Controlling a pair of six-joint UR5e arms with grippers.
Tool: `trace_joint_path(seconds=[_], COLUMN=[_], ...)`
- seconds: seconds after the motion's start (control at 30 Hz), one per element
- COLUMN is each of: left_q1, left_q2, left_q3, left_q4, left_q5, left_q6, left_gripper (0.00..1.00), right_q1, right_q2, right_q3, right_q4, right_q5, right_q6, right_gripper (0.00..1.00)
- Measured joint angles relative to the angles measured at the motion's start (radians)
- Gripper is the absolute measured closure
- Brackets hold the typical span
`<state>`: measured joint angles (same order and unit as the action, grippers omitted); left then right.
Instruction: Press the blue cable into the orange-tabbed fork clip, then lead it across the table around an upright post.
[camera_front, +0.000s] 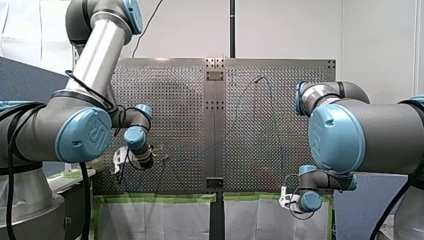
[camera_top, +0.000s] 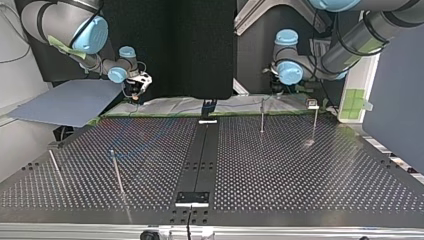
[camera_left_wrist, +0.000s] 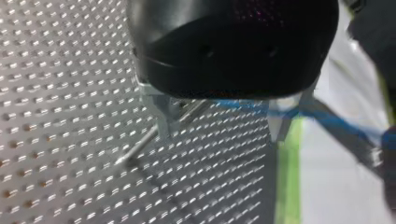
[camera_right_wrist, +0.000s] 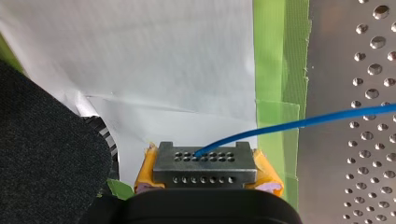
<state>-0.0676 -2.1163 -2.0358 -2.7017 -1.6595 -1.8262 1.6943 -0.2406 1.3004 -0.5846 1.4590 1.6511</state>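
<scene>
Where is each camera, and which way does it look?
Front view: behind the arms, looking over the table; my left arm and my right arm show.
Top view: across the table, facing both arms.
Left wrist view: on my left wrist, looking past my left gripper at the table.
Right wrist view: on my right wrist, over my right gripper, shut on the blue cable.
Both wrist views share that cable.

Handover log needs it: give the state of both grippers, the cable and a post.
Right gripper: shut on the blue cable.
Blue cable: held at one end, running out over the table.
Left gripper: open, cable crossing between its fingers.
Post: upright.
</scene>
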Motion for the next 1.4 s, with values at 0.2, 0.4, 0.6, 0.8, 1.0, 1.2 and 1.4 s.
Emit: trace_joint_path(seconds=[0.2,0.4,0.6,0.8,1.0,1.2,1.4], left_q1=[-0.007,-0.025,-0.058,-0.088,-0.105,-0.118,-0.128], left_q2=[0.001,0.001,0.001,0.001,0.001,0.001,0.001], left_q3=[-0.02,-0.036,-0.038,-0.038,-0.038,-0.038,-0.038], left_q4=[0.015,0.063,0.122,0.168,0.176,0.177,0.177], left_q5=[0.054,0.073,0.041,-0.002,-0.024,-0.032,-0.042], left_q6=[-0.007,0.011,0.048,0.058,0.05,0.044,0.033], left_gripper=[0.01,0.01,0.01,0.01,0.01,0.01,0.01], right_q1=[-0.001,-0.001,-0.002,-0.003,-0.003,-0.003,-0.002], right_q2=[0.0,0.0,0.0,-0.001,0.0,0.0,0.0], right_q3=[0.0,0.0,0.0,0.0,0.001,0.0,0.001], right_q4=[0.0,0.0,0.0,0.0,0.0,0.0,0.0], right_q5=[0.0,0.0,0.0,0.0,0.0,0.0,0.0], right_q6=[0.001,0.001,0.001,0.001,0.001,0.001,0.001], right_gripper=[1.0,1.0,1.0,1.0,1.0,1.0,1.0])
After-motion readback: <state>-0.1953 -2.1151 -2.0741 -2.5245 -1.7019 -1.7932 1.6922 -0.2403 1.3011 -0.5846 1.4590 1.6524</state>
